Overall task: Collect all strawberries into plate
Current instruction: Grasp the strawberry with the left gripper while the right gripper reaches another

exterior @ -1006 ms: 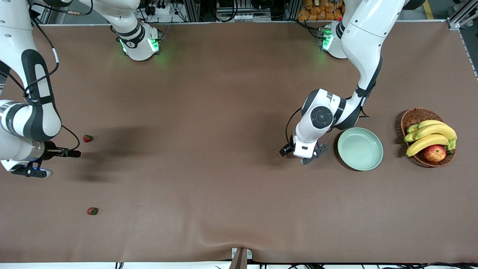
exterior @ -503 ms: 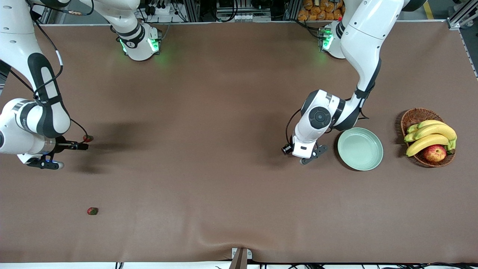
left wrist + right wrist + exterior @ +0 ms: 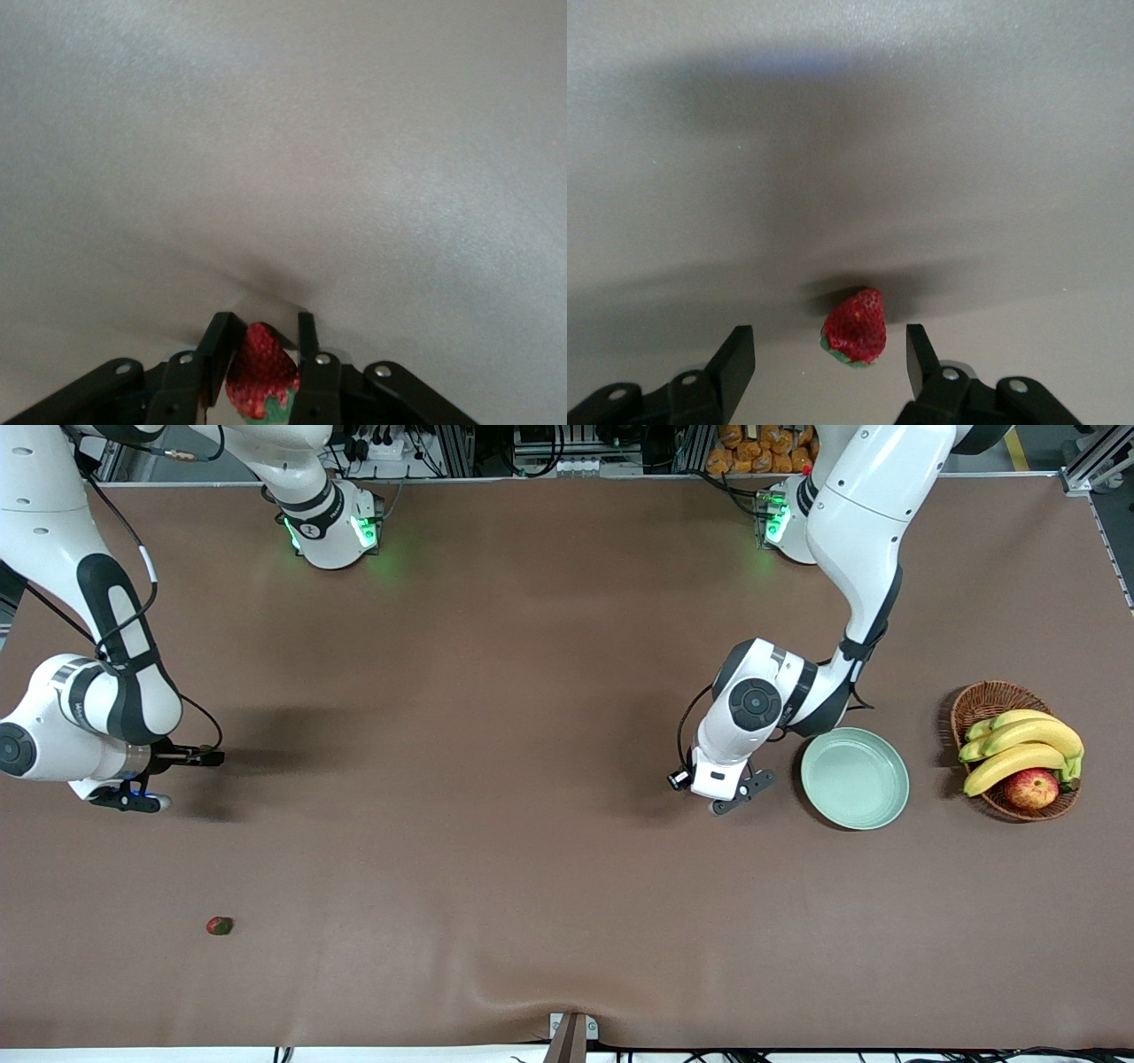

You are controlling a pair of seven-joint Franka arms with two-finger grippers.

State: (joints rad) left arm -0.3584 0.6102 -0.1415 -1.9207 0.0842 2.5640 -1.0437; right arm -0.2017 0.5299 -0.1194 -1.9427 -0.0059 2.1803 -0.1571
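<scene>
The pale green plate (image 3: 855, 779) sits empty near the left arm's end of the table. My left gripper (image 3: 737, 795) is low over the table just beside the plate, shut on a red strawberry (image 3: 261, 372), as the left wrist view (image 3: 264, 321) shows. My right gripper (image 3: 124, 799) is open at the right arm's end; the right wrist view (image 3: 829, 333) shows a second strawberry (image 3: 855, 338) lying on the table between its fingers, untouched. The arm hides this berry in the front view. A third strawberry (image 3: 219, 926) lies nearer the front camera.
A brown wicker basket (image 3: 983, 700) with bananas (image 3: 1019, 748) and a red-yellow apple (image 3: 1032, 788) stands beside the plate, at the left arm's end of the table. The brown table cover has a wrinkle (image 3: 532, 979) near the front edge.
My right arm has moved across to the strawberry that lay on the table beside it and now covers it in the front view. My left arm has barely shifted.
</scene>
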